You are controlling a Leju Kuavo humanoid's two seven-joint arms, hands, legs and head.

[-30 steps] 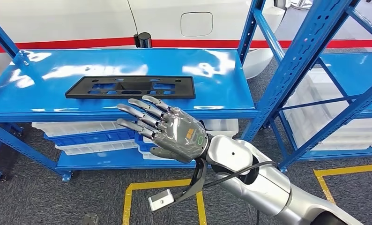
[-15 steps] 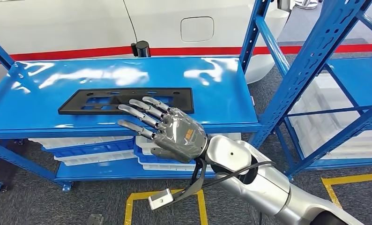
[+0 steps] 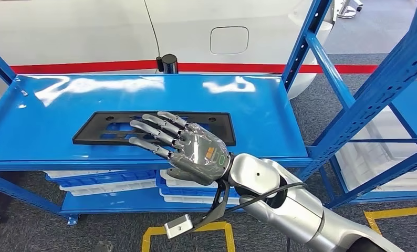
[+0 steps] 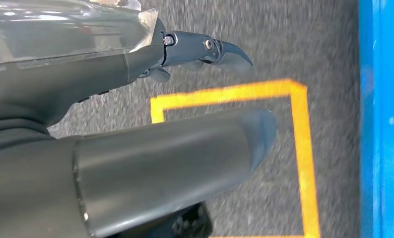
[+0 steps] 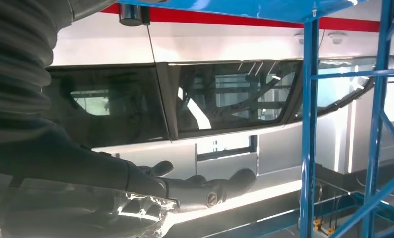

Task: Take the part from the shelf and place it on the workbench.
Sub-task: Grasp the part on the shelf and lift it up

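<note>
A flat black rectangular part (image 3: pixel 106 131) with cut-out slots lies on the blue shelf top (image 3: pixel 259 115) in the head view. My right hand (image 3: pixel 183 147) hovers at the part's near right portion, fingers spread and stretched toward it, holding nothing. Its fingers cover the middle of the part. In the right wrist view the right hand (image 5: pixel 150 191) reaches forward with its dark fingertips (image 5: pixel 234 181) extended. My left hand (image 4: pixel 135 139) shows in the left wrist view hanging over the grey floor, thumb and fingers apart with nothing in them.
Blue uprights (image 3: pixel 364 100) of a second rack rise at the right. White and blue trays (image 3: pixel 106 181) are stacked on the lower shelf. A white car body (image 3: pixel 117 26) with a red stripe stands behind the shelf. Yellow floor tape (image 3: pixel 196 231) marks the grey carpet.
The camera has moved closer and the shelf now sits lower and nearer. My right hand has advanced over the black part's near edge, fingers still spread.
</note>
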